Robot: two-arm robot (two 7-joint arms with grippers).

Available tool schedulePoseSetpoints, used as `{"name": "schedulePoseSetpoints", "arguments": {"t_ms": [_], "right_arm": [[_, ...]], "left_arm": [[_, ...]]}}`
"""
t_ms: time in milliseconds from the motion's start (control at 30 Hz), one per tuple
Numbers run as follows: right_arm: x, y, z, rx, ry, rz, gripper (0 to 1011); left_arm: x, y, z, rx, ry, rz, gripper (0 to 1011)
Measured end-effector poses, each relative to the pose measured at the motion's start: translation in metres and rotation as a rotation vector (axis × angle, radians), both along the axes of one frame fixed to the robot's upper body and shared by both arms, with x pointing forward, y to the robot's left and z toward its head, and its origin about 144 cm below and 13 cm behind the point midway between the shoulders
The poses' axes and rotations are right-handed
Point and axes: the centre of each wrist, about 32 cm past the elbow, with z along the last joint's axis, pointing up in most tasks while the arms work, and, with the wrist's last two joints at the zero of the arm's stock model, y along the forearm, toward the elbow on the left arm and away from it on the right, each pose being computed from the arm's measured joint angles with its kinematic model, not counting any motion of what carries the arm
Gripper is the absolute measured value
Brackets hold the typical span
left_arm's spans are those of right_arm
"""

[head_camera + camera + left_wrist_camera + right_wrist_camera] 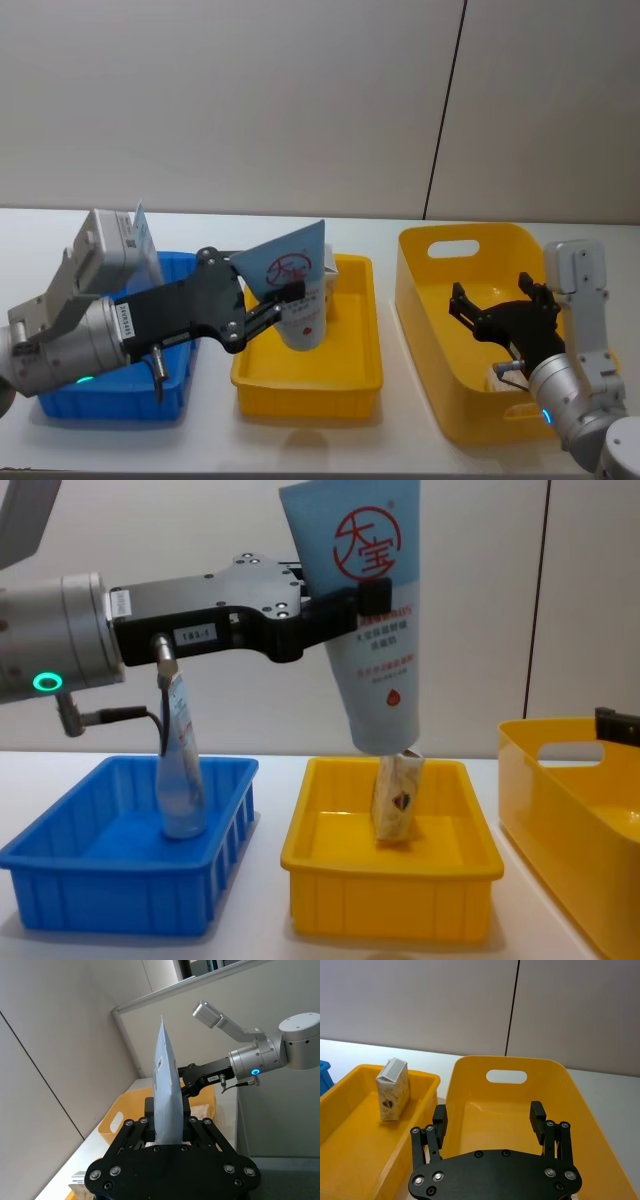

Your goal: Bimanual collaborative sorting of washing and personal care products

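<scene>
Closest to us in the chest view, the left tool (345, 608) reaches in from the left edge and is clamped on a pale blue tube (370, 610) with a red circle logo and red characters. We see the tube held upright, wide crimped end at the top of the frame and narrow end pointing down. It hangs over the small yellow tray (390, 885) at lower centre. A beige marbled carton (397, 800) stands in that tray, right under the tube's lower end. We cannot tell whether the two touch.

At lower left of the chest view sits a blue bin (60, 880). A second pale tube (180, 770) stands in it on its narrow end, leaning slightly.

At the right of the head view, the right tool (505, 300) hovers over the large yellow bin (430, 300), its jaws spread wide with nothing between them. Low in that bin, just beside the right tool, we make out a small beige item (497, 377), too hidden to name.

All three containers rest side by side on the white counter (400, 440).
</scene>
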Motion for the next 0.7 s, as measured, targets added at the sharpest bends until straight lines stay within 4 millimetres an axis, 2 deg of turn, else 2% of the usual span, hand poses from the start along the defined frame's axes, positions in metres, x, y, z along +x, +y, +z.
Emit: {"name": "schedulePoseSetpoints", "arguments": {"t_ms": [400,700], "right_arm": [[-0.0002,-0.0015,0.0009,0.007,0.0,0.026,1004],[-0.0018,-0.0098,0.0064,0.012,0.005,0.105,1004]], "left_arm": [[-0.0007,-0.001,0.0001,0.014,-0.005,-0.013,240],[-0.0008,-0.0014,0.0002,0.019,-0.006,-0.018,240]]}}
